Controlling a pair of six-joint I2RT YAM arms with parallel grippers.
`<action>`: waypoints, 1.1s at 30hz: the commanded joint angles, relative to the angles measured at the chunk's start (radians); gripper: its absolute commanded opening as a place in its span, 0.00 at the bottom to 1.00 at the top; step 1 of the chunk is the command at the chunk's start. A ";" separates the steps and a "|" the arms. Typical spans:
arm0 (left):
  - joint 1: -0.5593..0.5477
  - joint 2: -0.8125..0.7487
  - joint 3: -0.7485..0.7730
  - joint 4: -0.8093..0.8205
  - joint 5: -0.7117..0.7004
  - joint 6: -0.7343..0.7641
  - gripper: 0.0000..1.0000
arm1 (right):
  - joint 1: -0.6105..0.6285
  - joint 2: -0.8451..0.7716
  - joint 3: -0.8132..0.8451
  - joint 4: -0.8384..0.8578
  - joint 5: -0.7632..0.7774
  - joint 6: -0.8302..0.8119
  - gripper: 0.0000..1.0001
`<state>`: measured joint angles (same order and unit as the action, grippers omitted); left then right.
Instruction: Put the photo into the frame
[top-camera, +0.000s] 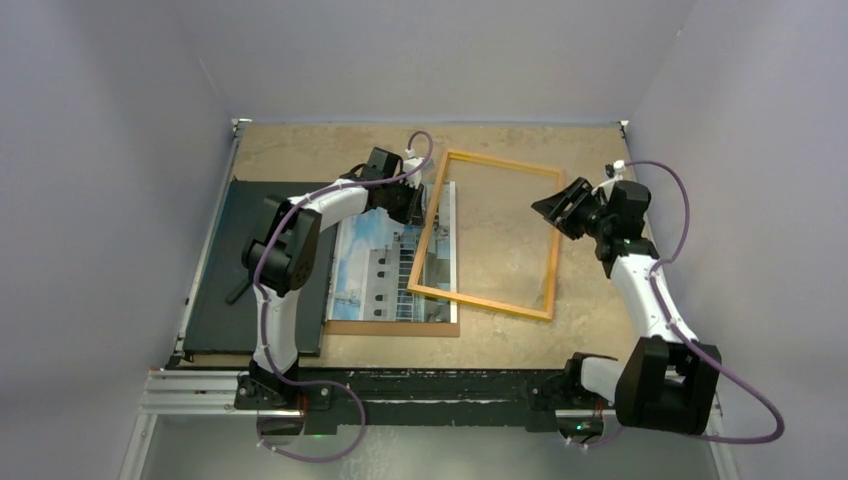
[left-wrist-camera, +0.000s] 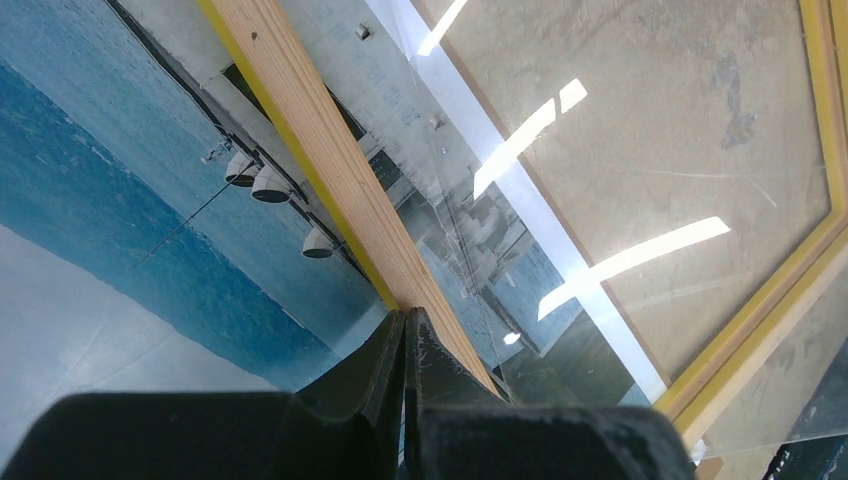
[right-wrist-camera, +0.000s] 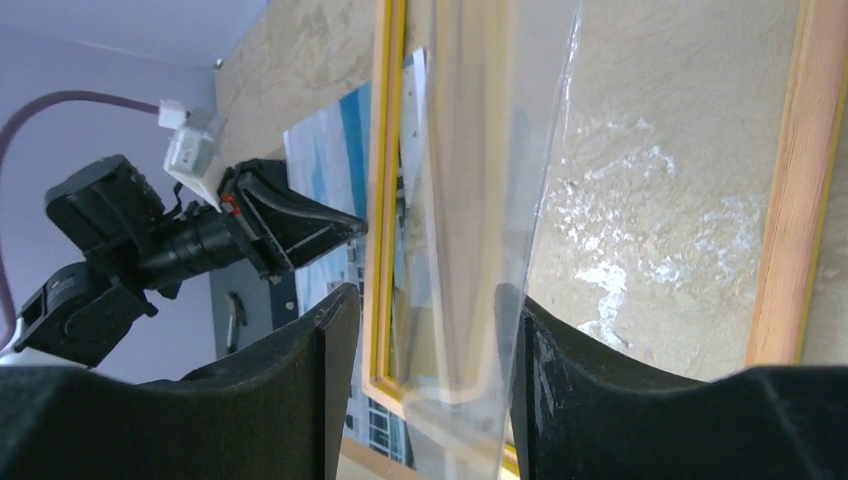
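The frame (top-camera: 481, 299), yellow-orange with a clear pane, lies tilted on the table, and its left bar overlaps the photo (top-camera: 372, 262). The photo shows a white building under blue sky and rests on a brown backing board (top-camera: 392, 328). My left gripper (top-camera: 412, 203) is shut, its tips (left-wrist-camera: 407, 316) against the frame's wooden left bar (left-wrist-camera: 320, 150), over the photo (left-wrist-camera: 120, 210). My right gripper (top-camera: 556, 207) is at the frame's right side. Its jaws (right-wrist-camera: 428, 295) stand apart around a blurred near edge of a clear sheet (right-wrist-camera: 470, 200), with a gap beside the left finger.
A black flat board (top-camera: 228, 285) lies along the table's left side, partly under my left arm. The table (top-camera: 300, 150) is tan, with walls close on the left, back and right. The arms' base rail (top-camera: 440, 385) runs along the near edge.
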<state>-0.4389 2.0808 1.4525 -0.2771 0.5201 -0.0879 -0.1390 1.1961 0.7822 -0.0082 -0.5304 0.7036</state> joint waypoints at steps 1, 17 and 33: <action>0.000 -0.022 -0.015 -0.023 -0.029 -0.010 0.00 | 0.012 -0.097 -0.018 0.120 0.085 0.012 0.55; 0.009 -0.021 -0.009 -0.036 -0.023 -0.013 0.00 | 0.087 -0.029 0.019 0.092 0.164 -0.001 0.00; 0.021 -0.032 -0.055 -0.016 0.001 -0.041 0.00 | 0.087 -0.054 0.092 0.190 0.018 0.221 0.00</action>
<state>-0.4297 2.0693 1.4265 -0.2550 0.5228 -0.1154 -0.0570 1.1885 0.8433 0.0856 -0.4480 0.8299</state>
